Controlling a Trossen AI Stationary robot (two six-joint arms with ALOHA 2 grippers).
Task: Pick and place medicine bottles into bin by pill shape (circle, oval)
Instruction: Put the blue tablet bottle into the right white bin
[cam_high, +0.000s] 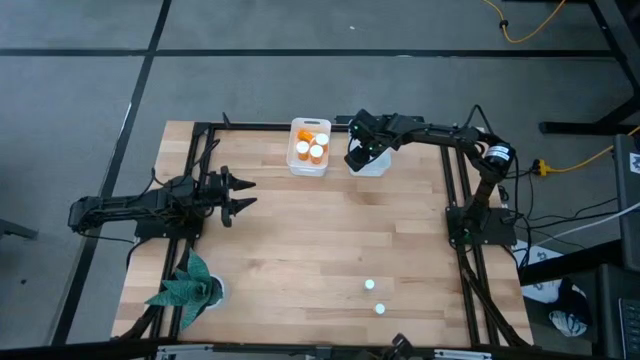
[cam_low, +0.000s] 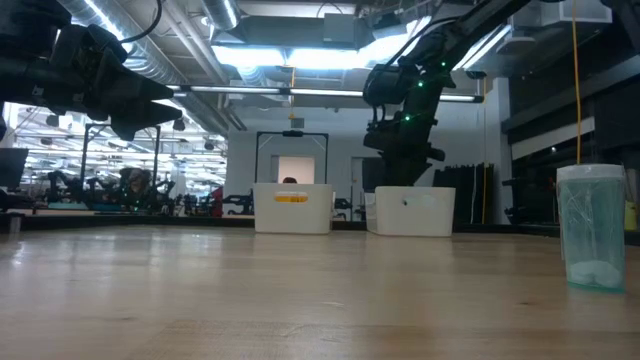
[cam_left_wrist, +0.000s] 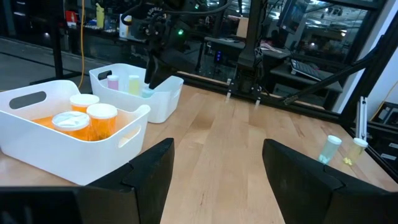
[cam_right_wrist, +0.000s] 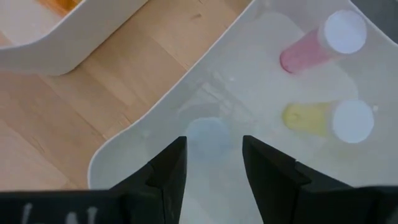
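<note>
1. Pale wooden table (cam_high: 300, 250) with fine straight grain and a dark metal frame, standing on grey floor
2. Two white plastic bins with rounded corners sit side by side at the far edge; the left bin (cam_high: 310, 147) has cut-out handles
3. Three orange bottles (cam_left_wrist: 87, 118) with flat white caps stand upright and close together in the left bin, their bodies see-through
4. The right gripper (cam_right_wrist: 211, 155) hangs directly over the right bin (cam_right_wrist: 186, 106), its two dark fingers parted with nothing between them
5. Below those fingers a small pale blue bottle (cam_right_wrist: 208, 138) stands on the bin's smooth floor, seen cap-on as a round disc
6. Beside it in the same bin stand a pink bottle (cam_right_wrist: 308, 53) and a yellow bottle (cam_right_wrist: 311, 118), both upright with round white caps
7. Two more small bottles (cam_high: 374, 297) are on the near part of the table, well apart from the bins; one is pale green (cam_left_wrist: 329, 149), one yellowish (cam_left_wrist: 356, 149), both slim cylinders
8. The left gripper (cam_high: 243, 193) waits above the table's left side, its fingers spread wide and empty
9. A potted green plant stands at the near left corner
</note>
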